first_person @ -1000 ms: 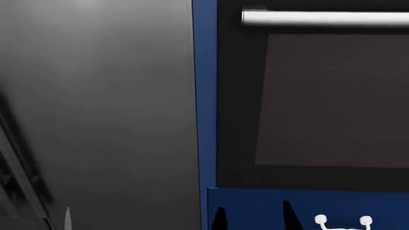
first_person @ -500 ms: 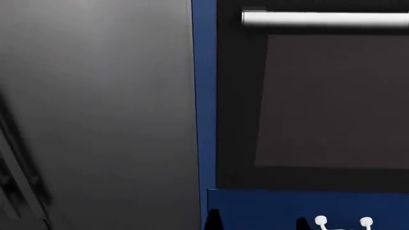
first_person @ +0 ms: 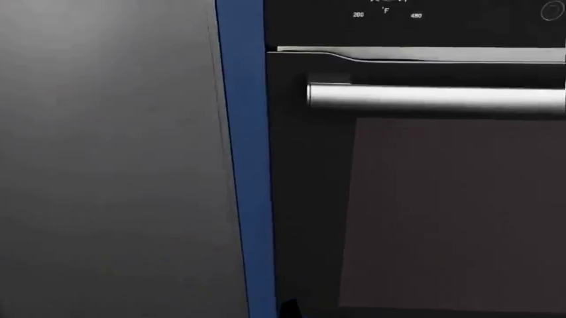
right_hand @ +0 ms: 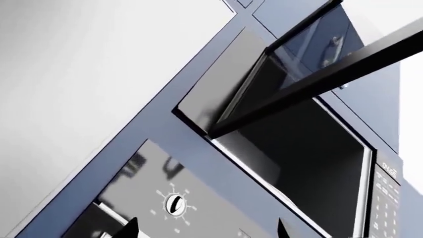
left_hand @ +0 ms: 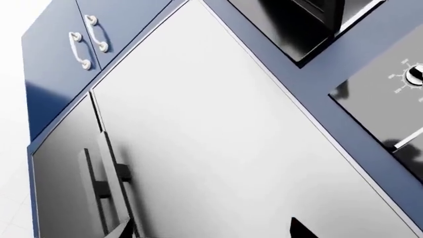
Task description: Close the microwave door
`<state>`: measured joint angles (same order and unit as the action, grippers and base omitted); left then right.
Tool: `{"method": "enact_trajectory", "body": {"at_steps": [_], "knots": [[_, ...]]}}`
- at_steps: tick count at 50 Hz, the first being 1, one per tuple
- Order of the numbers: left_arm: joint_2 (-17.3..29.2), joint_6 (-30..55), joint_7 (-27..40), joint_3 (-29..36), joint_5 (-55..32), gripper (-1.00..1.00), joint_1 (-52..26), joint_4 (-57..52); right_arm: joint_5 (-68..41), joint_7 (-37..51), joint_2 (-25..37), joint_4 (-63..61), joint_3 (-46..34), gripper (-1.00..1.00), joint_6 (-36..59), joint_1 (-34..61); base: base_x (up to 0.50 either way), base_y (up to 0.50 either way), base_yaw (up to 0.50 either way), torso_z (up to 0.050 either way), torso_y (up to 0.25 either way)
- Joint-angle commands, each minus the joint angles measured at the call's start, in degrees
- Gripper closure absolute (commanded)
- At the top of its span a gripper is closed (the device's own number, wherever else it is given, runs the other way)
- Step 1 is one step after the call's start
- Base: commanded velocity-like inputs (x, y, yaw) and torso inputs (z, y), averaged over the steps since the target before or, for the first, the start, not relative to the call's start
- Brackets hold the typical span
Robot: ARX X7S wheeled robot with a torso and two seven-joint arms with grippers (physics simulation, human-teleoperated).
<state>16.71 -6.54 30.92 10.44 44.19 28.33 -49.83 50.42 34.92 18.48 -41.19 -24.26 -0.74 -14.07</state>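
Two big surfaces fill the head view: a grey refrigerator panel (first_person: 106,159) from 9 o'clock inward and a black oven door (first_person: 425,212) at 3 o'clock, split by a blue cabinet strip (first_person: 243,159). The oven's steel bar handle (first_person: 438,97) runs across at about 1 o'clock, with temperature marks just above it. That view is aimed too low for the task: the microwave is not in it at all, which I judge is why the wrist cameras matter most here.

From the right wrist view, the microwave door (right_hand: 310,74) stands swung well out from its dark cavity (right_hand: 297,148), hinged on the side toward the refrigerator; its free edge points at the camera, so its handle cannot be made out. The keypad strip (right_hand: 387,198) shows at 4 o'clock, partly cut off. An oven dial (right_hand: 174,202) sits at 7 o'clock below the cavity. Only two dark fingertips of the right gripper (right_hand: 205,229) poke in at 6 o'clock, set well apart, so it reads as spread and holding nothing.

In the left wrist view, fingertips of the left gripper (left_hand: 211,229) likewise stand apart at 6 o'clock, empty. Small white cupboard handles (left_hand: 86,42) sit at 10 o'clock. Both arms themselves are hidden.
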Motion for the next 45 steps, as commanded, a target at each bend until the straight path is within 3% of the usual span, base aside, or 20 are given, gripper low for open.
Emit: {"method": "enact_trajectory", "body": {"at_steps": [1, 19, 45], "knots": [[0.5, -0.6, 1.0, 0.0, 0.5, -1.00, 0.5, 0.0, 2.4, -0.1, -0.1, 0.1, -0.7, -1.00, 0.3, -0.2, 0.50, 0.00, 0.00, 0.000, 0.000], [0.6, -0.3, 1.0, 0.4, 0.9, -1.00, 0.2, 0.0, 3.1, -0.7, -0.3, 0.1, -1.2, -1.00, 0.9, 0.2, 0.49, 0.09, 0.00, 0.000, 0.000], [0.2, 0.9, -0.2, 1.2, 1.4, -1.00, -1.2, -0.3, 6.6, -3.3, -1.1, -1.4, -1.9, -1.00, 3.3, 0.3, 0.00, 0.00, 0.00, 0.000, 0.001]]}}
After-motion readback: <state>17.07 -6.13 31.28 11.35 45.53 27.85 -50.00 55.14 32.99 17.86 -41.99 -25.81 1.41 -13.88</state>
